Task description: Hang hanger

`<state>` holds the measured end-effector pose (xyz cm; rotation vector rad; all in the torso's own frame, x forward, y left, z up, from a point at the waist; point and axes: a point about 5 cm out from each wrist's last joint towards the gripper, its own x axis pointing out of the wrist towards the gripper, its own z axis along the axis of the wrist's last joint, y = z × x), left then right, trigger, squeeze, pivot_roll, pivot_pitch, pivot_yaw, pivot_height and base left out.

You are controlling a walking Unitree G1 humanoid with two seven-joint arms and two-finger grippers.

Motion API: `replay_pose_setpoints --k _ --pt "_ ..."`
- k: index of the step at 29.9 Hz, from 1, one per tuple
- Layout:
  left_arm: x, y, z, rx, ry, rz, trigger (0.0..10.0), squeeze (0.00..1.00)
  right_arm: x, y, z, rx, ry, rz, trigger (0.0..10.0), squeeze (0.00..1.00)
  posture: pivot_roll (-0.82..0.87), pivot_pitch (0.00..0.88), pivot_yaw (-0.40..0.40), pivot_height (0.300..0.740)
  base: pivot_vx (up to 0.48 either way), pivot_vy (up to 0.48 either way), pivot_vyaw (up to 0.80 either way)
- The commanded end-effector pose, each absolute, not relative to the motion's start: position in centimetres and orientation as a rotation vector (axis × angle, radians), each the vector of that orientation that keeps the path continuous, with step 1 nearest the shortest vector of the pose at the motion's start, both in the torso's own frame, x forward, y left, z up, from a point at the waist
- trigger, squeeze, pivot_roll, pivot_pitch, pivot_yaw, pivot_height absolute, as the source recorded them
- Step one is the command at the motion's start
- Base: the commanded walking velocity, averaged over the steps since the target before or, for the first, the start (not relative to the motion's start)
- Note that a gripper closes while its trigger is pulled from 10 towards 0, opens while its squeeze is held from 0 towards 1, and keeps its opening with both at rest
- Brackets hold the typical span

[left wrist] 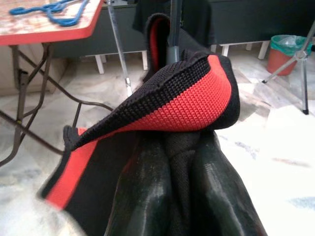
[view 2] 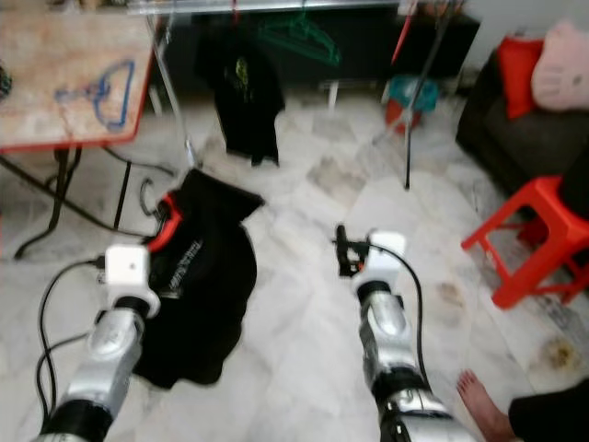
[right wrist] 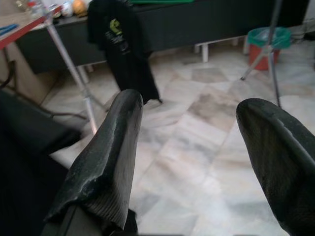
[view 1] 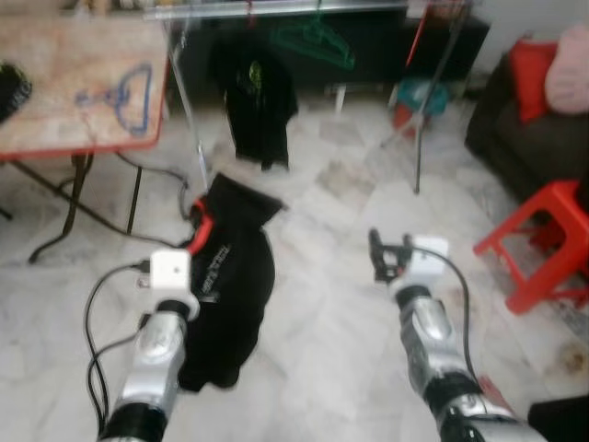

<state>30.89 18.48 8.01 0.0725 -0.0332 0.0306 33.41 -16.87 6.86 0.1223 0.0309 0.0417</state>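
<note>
Two tools are being held out ahead of the robot over the marble floor (view 1: 340, 350), and the job is judged to be only partly done. A black jacket with red trim (view 1: 230, 295) is being carried on a hanger whose hook (view 2: 145, 195) is just visible above the collar; the left tool (left wrist: 172, 167) is clenched on the jacket's red-lined collar, the garment drooping below it toward the floor. The clothes rack rail (view 1: 276, 9) is being faced across the room, well apart from the jacket, so the carry and the hooking-on are still left. On that rail a black T-shirt (view 1: 253, 101) and an empty green hanger (view 1: 317, 39) are already hanging. A blue hanger (view 1: 129, 92) is lying on the tabletop (view 1: 55, 120) to the left. The left arm is being held forward and low, elbow bent; the right arm is likewise extended at similar height, its right tool (right wrist: 197, 147) released and empty, fingers (right wrist: 113, 147) spread wide. A red stool (view 1: 543, 239) is standing to the right, and a person's bare foot (view 2: 479, 401) is showing near the right arm.
</note>
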Motion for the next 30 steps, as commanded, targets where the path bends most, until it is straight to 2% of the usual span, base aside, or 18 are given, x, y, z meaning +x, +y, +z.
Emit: replay_pose_setpoints --k 1,30 --pt "31.23 17.3 8.6 0.064 -0.068 0.0 10.0 0.0 33.09 -17.88 6.57 0.122 0.038 0.01 10.0 0.0 0.0 0.087 -0.049 0.74 0.382 0.0 0.0" --pt "31.49 17.15 9.0 0.065 -0.076 -0.01 10.0 0.0 33.22 -17.26 6.62 0.114 0.044 0.039 10.0 0.0 0.0 0.109 -0.048 0.74 0.387 0.0 0.0"
